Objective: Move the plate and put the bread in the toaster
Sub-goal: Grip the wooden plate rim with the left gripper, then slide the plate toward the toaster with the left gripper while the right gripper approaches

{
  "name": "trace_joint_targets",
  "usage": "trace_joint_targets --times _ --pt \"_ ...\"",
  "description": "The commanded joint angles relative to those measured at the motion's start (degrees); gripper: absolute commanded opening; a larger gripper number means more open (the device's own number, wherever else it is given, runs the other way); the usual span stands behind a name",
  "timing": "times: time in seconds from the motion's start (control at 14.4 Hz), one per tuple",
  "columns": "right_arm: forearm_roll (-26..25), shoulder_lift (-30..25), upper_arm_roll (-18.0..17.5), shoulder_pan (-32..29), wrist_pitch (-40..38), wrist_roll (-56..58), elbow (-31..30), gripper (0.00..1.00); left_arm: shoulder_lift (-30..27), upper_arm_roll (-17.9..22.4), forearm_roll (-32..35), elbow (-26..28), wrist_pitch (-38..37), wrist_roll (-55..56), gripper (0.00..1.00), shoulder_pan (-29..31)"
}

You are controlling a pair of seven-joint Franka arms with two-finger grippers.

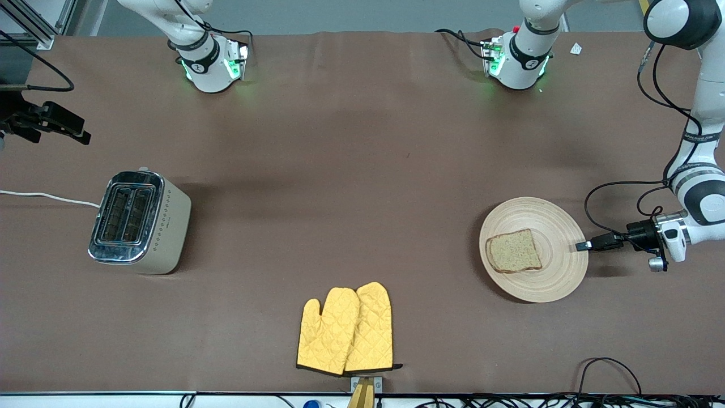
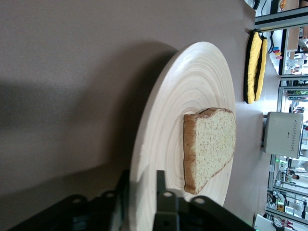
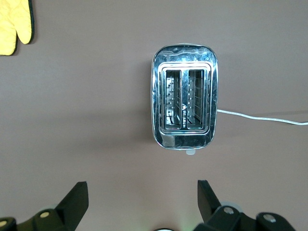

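Note:
The plate (image 1: 546, 283) lies toward the left arm's end of the table with the bread (image 1: 514, 251) flat on it. My left gripper (image 1: 582, 246) reaches in sideways at table height and is closing on the plate's rim. In the left wrist view one finger lies under the rim and one on top of the plate (image 2: 192, 86), close to the bread (image 2: 211, 144), at the gripper (image 2: 143, 175). The toaster (image 1: 139, 224) stands toward the right arm's end, both slots empty. My right gripper (image 1: 79, 131) hangs open and empty above the table beside the toaster (image 3: 184, 103).
A pair of yellow oven mitts (image 1: 346, 328) lies near the front camera's edge, between toaster and plate. The toaster's white cord (image 1: 48, 197) runs off the table's end. Cables lie along the front edge.

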State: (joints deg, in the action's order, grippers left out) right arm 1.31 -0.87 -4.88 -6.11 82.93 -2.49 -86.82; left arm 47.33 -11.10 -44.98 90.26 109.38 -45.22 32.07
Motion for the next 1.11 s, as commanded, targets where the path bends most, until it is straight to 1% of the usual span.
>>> trace_joint_targets --times 0.0,0.14,0.28,0.42,0.56,0.69,0.9,0.97,1.04 --pt "0.6 -0.5 -0.2 -0.2 0.2 -0.1 -0.3 1.0 0.6 -2.2 -1.2 -1.2 -2.8 0.1 0.0 -0.1" --pt "0.6 -0.5 -0.2 -0.2 0.2 -0.1 -0.3 1.0 0.2 -3.8 -1.1 -1.2 -4.2 1.7 0.0 -0.1" --pt "0.6 -0.5 -0.2 -0.2 0.1 -0.1 -0.3 1.0 -0.4 -7.0 -0.6 -1.7 -6.6 8.2 0.0 0.0" --pt "0.6 -0.5 -0.2 -0.3 0.1 0.0 -0.3 1.0 -0.9 -11.0 -0.2 -3.7 -8.2 14.7 0.0 -0.3" --pt "0.6 -0.5 -0.2 -0.2 0.2 0.0 -0.3 1.0 -0.9 -14.2 -0.2 -3.8 -7.5 16.8 0.0 -2.4" --pt "0.6 -0.5 -0.1 -0.2 0.2 0.0 -0.4 1.0 -1.1 -14.5 -0.4 -3.9 -5.8 18.2 0.0 -7.5" --pt "0.7 -0.5 -0.2 -0.2 0.2 -0.1 -0.6 1.0 -0.9 -15.1 -0.9 -4.2 2.1 19.1 0.0 -15.4" --pt "1.8 -0.5 -0.1 -0.5 -0.1 -0.3 -0.5 1.0 -0.7 -15.2 -1.2 -4.2 5.7 19.1 0.0 -18.9" --pt "4.0 -0.5 0.1 -1.0 -0.1 -0.1 -0.6 1.0 -0.4 -15.3 -1.4 -4.1 9.5 19.1 0.0 -22.3"
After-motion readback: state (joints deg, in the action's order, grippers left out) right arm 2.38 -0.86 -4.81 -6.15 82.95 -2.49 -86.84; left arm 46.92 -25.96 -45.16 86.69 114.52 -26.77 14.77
